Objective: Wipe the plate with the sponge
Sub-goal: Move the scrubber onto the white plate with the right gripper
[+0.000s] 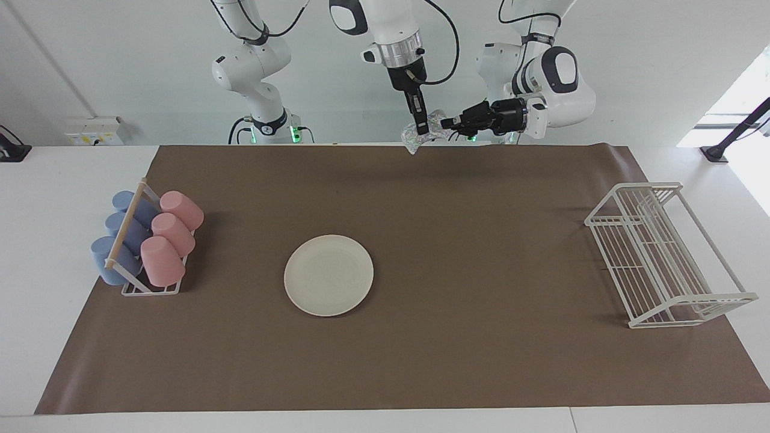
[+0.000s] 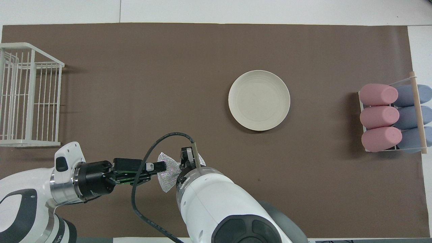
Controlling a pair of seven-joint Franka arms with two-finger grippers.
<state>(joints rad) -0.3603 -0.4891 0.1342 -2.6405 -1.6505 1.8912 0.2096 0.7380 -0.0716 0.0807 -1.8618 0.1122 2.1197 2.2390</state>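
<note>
— Who's got the sponge (image 1: 421, 133)?
— Both, up in the air: the right end effector (image 1: 424, 128) is clamped on it, and the left end effector (image 1: 446, 123) pinches its edge.
— And the plate (image 1: 328, 275)?
— Flat on the tabletop (image 1: 457, 240), well apart.

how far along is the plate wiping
Done: the sponge is off the table, up in the air. In hand: a handover, the right gripper shut on it, the left gripper at its other end. Left: the plate lies untouched, all wiping remains.
</note>
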